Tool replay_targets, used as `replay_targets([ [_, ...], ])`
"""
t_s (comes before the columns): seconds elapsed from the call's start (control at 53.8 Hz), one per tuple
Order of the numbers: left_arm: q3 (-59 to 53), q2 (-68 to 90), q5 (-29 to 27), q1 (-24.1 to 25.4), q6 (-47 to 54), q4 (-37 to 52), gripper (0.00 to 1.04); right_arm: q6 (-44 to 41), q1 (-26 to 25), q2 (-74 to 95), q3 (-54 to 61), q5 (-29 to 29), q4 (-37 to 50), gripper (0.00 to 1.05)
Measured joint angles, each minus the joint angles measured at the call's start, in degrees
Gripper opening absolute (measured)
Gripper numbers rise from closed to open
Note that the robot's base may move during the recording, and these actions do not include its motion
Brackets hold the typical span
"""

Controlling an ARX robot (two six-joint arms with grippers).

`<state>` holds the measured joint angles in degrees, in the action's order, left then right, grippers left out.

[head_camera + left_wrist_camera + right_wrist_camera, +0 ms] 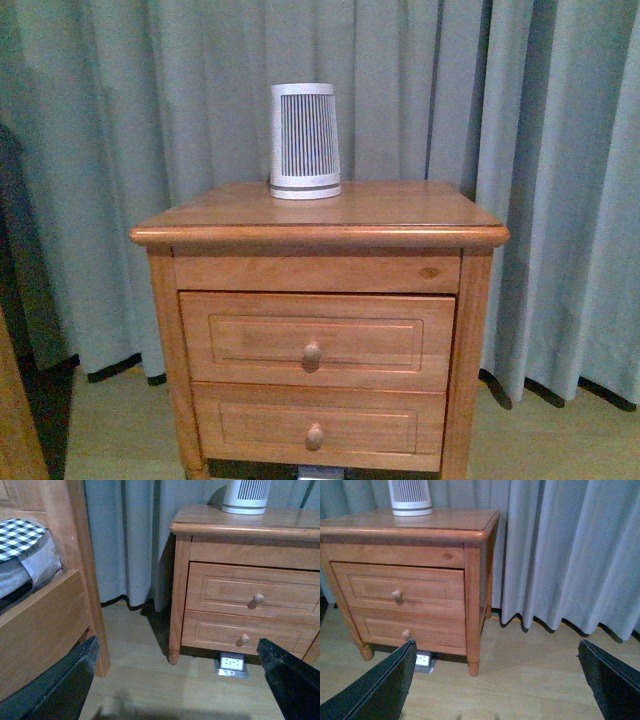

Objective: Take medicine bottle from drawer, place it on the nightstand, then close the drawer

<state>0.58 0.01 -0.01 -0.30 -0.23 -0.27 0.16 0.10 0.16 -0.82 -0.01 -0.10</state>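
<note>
jaws, left and right, gape wide, empty, held low facing the nightstand, its drawer shut.

Honey-brown nightstand, white dark-slatted device, grey-blue curtain.

Honey-brown nightstand stands upright, its taller upper drawer shut.

A slatted device stands on the nightstand — curtain behind, the drawer above a shallower drawer.
</note>
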Motion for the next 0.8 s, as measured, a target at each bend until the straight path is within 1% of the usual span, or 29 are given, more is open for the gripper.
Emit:
replay_targets([
  [0.037, 0.0, 0.1, 0.2, 0.0, -0.2, -0.1, 0.98, 0.0, 0.0, 0.0, 0.0, 0.0, 0.0, 0.98],
  [0.056, 0.2, 0.5, 1.6, 0.5, -1.2, -1.1, 0.98, 0.0, 0.0, 0.0, 0.0, 0.0, 0.0, 0.98],
  [0.093, 1.9, 3.2, 7.3, 2.5, -5.8, -6.2, 0.98, 0.0, 0.0, 0.0, 0.0, 0.0, 0.0, 0.98],
  [0.13, 2.0, 5.4, 9.9, 3.7, -8.8, -6.6, 0.98, 0.0, 0.0, 0.0, 0.0, 0.0, 0.0, 0.98],
  [0.186, 2.0, 7.9, 10.1, 4.5, -10.7, -4.8, 0.98, 0.0, 0.0, 0.0, 0.0, 0.0, 0.0, 0.98],
  [0.242, 2.0, 11.9, 10.2, 4.7, -11.5, 0.2, 0.98, 0.0, 0.0, 0.0, 0.0, 0.0, 0.0, 0.98],
  [0.372, 3.6, 26.7, 10.6, 4.5, -11.7, 15.9, 0.98, 0.0, 0.0, 0.0, 0.0, 0.0, 0.0, 0.98],
  [0.446, 6.8, 40.7, 10.5, 3.9, -11.6, 28.6, 0.98, 0.0, 0.0, 0.0, 0.0, 0.0, 0.0, 0.98],
  [0.465, 7.3, 42.5, 10.5, 3.8, -11.4, 30.1, 0.98, 0.0, 0.0, 0.0, 0.0, 0.0, 0.0, 0.98],
  [0.539, 11.8, 56.6, 9.6, 2.5, -9.9, 41.2, 0.98, 0.0, 0.0, 0.0, 0.0, 0.0, 0.0, 0.98],
  [0.595, 15.4, 66.5, 9.0, 1.4, -8.9, 47.6, 0.98, 0.0, 0.0, 0.0, 0.0, 0.0, 0.0, 0.98],
  [0.688, 21.4, 79.6, 7.6, -0.3, -7.6, 53.4, 0.98, 0.0, 0.0, 0.0, 0.0, 0.0, 0.0, 0.98],
  [0.799, 30.4, 93.4, 5.4, -2.5, -6.7, 55.9, 0.98, 0.0, 0.0, 0.0, 0.0, 0.0, 0.0, 0.98],
])
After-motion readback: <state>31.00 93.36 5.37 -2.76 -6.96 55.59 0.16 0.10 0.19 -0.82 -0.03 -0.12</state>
